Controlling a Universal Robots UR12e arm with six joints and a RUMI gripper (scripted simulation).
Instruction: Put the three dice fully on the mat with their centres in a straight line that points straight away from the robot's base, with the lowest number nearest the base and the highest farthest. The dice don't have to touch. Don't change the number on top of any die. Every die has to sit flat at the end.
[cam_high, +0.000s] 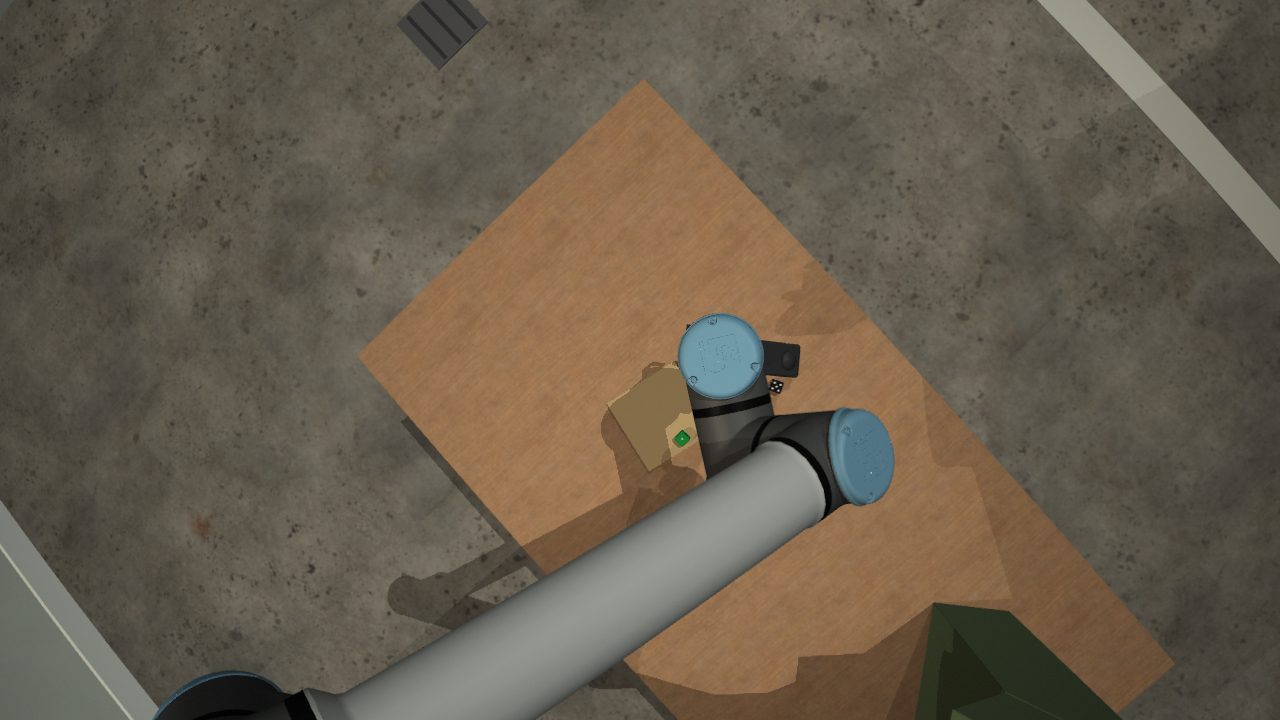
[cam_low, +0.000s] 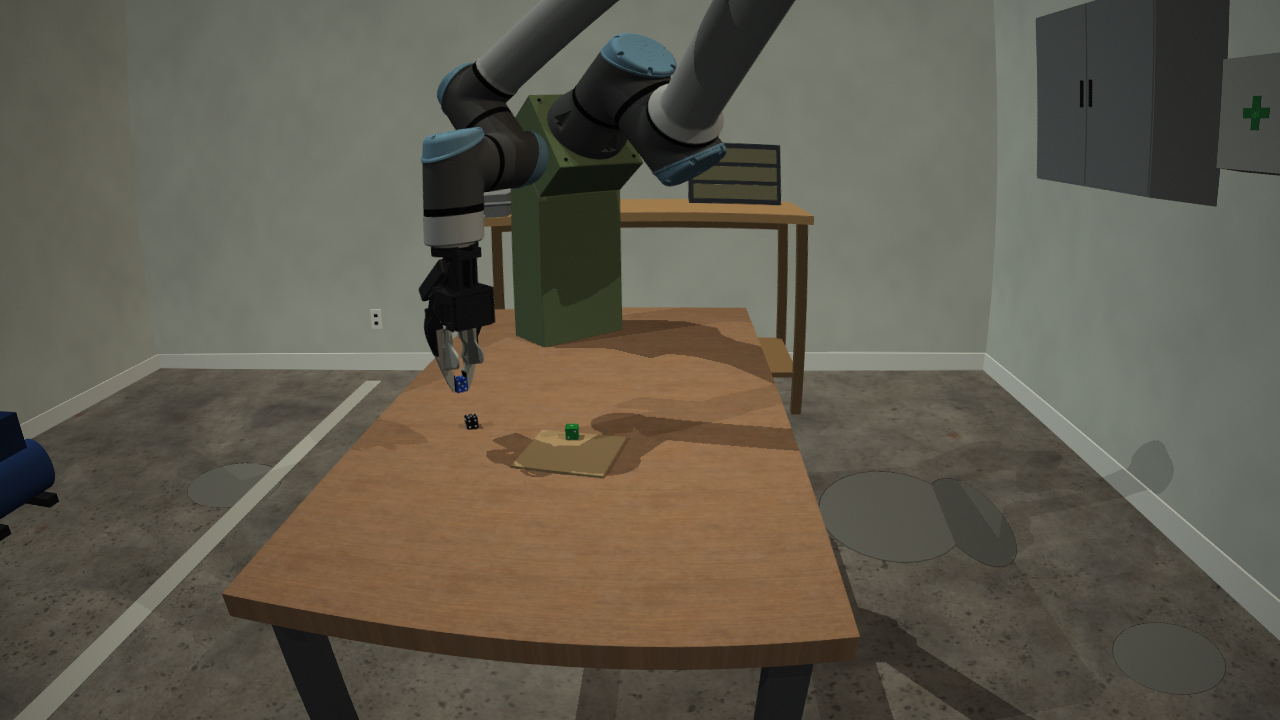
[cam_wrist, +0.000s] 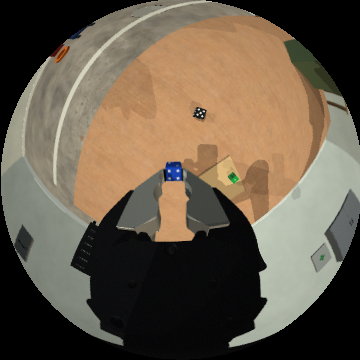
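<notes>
My gripper (cam_low: 460, 374) is shut on the blue die (cam_low: 460, 384) and holds it in the air above the table, left of the mat. The wrist view shows the blue die (cam_wrist: 174, 171) between the fingertips, several white pips on its visible face. The black die (cam_low: 470, 420) lies flat on the bare wood below, off the mat; it also shows in the overhead view (cam_high: 776, 385) and the wrist view (cam_wrist: 200, 113). The green die (cam_low: 571, 431) sits on the tan mat (cam_low: 570, 453) near the edge closest to the robot's base. In the overhead view the arm hides the blue die.
The green robot pedestal (cam_low: 563, 241) stands at the far end of the table. My arm (cam_high: 572, 591) crosses over the table beside the mat (cam_high: 656, 416). A second table with a slatted crate (cam_low: 735, 174) stands behind.
</notes>
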